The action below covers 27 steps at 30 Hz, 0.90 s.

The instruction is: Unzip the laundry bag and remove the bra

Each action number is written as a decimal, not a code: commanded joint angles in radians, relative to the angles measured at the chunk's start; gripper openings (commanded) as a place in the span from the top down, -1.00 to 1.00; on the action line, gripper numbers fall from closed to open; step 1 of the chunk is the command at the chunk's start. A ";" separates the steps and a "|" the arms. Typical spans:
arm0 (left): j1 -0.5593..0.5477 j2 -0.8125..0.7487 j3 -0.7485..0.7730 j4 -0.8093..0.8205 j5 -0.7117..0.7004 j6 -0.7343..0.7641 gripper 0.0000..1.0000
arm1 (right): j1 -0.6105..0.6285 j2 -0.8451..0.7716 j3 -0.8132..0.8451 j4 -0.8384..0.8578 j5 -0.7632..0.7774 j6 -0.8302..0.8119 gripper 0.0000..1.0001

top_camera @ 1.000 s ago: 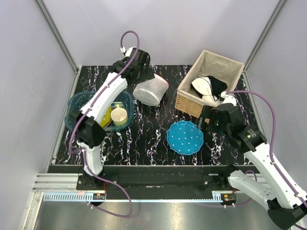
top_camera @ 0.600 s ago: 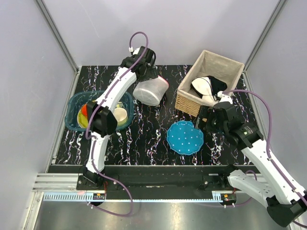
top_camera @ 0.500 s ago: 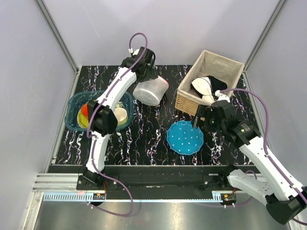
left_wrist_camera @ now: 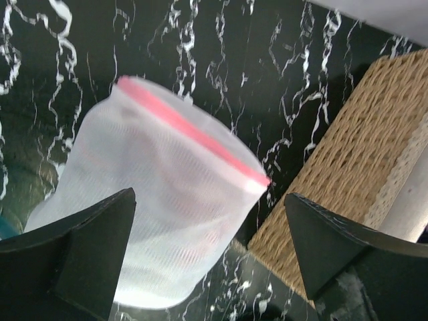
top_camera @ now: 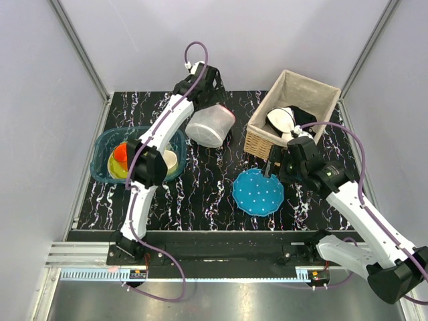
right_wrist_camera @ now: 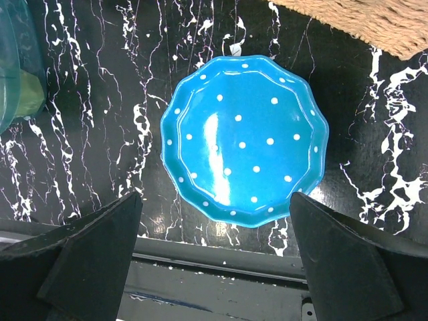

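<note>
- While both hands hang w/ fingers spread wide & nothing clamped, bag lies tilted on its side on far half of worktop, betw. tub & basket.
- Bag: white mesh, pink zip rim at its far-right end. Whether zip is done up, can't tell.
- Bra: not made out. Only a faint pinkish patch shows thru mesh in L wrist view.
- L hand: at bag's far edge, above it. In wrist view its fingers sit either side of bag. Touching or not, can't tell.
- R hand: over plate, just by basket's near wall, well apart from bag.
- Basket: wicker, cloth-lined, just R of bag, its corner close to the pink rim w/ a narrow gap. White-&-black bra lies inside.
- Tub: teal, see-thru, just L of bag. Holds orange cup, beige cup & something yellow. L arm passes over it.
- Plate: blue w/ white dots, scalloped rim, nearer the front than bag, near basket but not touching.
- Lettering: none legible in any view.
</note>
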State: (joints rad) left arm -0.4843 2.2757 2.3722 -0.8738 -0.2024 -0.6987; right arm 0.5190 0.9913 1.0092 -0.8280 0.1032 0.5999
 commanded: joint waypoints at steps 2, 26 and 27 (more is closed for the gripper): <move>0.001 0.086 0.090 0.122 -0.120 0.036 -0.90 | 0.004 0.016 -0.015 0.006 -0.033 0.001 -0.99; -0.039 -0.568 -0.548 0.280 0.197 0.157 1.00 | 0.006 0.055 0.014 0.115 -0.111 -0.026 -0.99; -0.037 -0.609 -0.644 0.342 0.296 0.165 1.00 | 0.006 0.050 0.022 0.110 -0.108 -0.031 -0.99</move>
State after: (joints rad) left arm -0.5182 1.8988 1.9316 -0.7547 -0.1623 -0.5976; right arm 0.5190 1.0698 0.9722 -0.7536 -0.0025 0.5976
